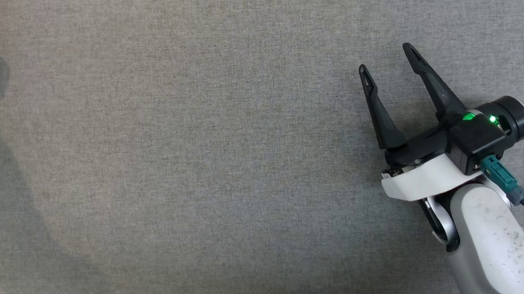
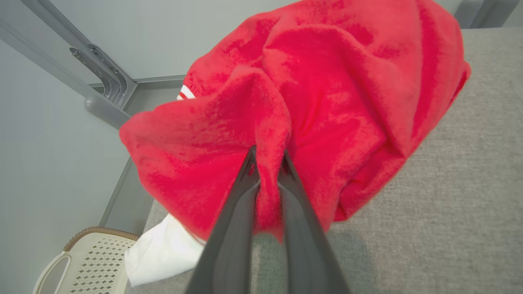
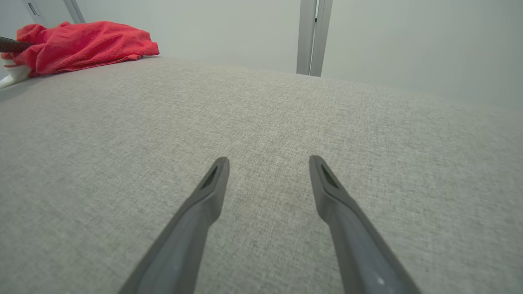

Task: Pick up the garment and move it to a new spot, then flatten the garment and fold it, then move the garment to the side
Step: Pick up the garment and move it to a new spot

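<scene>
My left end effector (image 2: 268, 152) was clamped on the red garment (image 2: 335, 94), its fingers nearly together with a ridge of plush cloth pinched between them. The garment lay in a heap at the bench's (image 1: 200, 168) far left corner, and one side seemed to reach past the bench's edge. A white cloth (image 2: 163, 253) lay part under it at that same edge. My right end effector (image 1: 385, 56) was spread wide and empty over the right side of the bench, well apart from the garment.

I judged the step in hand to be the pick-up and carry toward the bare middle of the bench. My pinch held only one fold, so the grip needed to be firm and the travel slow, because plush cloth can slide out. I thought it best to lift straight up until the lowest hem cleared the bench, or the white cloth might be dragged along or pushed off the edge. Setting the garment down mid-bench would let my right end effector, already spread, take an opposite edge for the flattening.

I could read no writing, brand or label. A bit of white-and-red striped trim showed on the garment near the bench's corner, and it carried no lettering I could make out.
</scene>
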Controlling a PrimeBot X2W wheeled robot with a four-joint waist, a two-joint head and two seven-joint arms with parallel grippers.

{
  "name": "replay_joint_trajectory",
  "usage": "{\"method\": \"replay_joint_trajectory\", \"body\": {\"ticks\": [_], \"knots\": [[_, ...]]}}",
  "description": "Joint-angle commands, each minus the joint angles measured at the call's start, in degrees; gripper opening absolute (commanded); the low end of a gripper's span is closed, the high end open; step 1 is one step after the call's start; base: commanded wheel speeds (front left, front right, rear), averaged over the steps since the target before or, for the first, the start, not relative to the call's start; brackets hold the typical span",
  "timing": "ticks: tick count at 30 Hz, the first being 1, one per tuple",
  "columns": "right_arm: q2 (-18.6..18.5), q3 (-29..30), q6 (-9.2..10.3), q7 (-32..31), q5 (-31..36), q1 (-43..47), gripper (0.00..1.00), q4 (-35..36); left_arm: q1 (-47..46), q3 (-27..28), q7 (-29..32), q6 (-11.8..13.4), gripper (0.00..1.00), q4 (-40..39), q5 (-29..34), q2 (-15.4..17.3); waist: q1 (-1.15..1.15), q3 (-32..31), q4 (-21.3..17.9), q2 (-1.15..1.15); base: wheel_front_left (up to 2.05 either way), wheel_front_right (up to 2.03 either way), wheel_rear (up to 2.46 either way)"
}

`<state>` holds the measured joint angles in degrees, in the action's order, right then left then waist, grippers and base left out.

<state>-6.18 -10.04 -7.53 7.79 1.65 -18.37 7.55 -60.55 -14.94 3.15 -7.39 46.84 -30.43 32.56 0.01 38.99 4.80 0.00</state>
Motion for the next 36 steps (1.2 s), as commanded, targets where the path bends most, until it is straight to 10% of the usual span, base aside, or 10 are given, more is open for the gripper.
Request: {"method": "replay_joint_trajectory", "body": {"ticks": [1,22,36], "knots": [[0.10,0.04,0.08,0.56,-0.10,-0.56,1.00,-0.77,-0.79,-0.49,-0.91,-0.10,0.00,0.50,-0.25,0.99,-0.01,-1.87,-0.05,0.00,0.00,0.00,0.00],[3.20,3.59,0.08,6.49,-4.50,4.05,1.00,-12.73,0.80,-17.06,-0.28,-0.09,0.00,-16.41,-2.03,4.10,-0.01,-27.28,-6.13,0.00,0.00,0.00,0.00],[3.27,8.27,0.07,7.47,-8.25,8.82,1.00,-13.79,5.11,-21.51,4.01,4.48,0.00,-37.65,-7.15,-5.34,-0.01,-32.99,-11.74,0.00,0.00,0.00,0.00]]}}
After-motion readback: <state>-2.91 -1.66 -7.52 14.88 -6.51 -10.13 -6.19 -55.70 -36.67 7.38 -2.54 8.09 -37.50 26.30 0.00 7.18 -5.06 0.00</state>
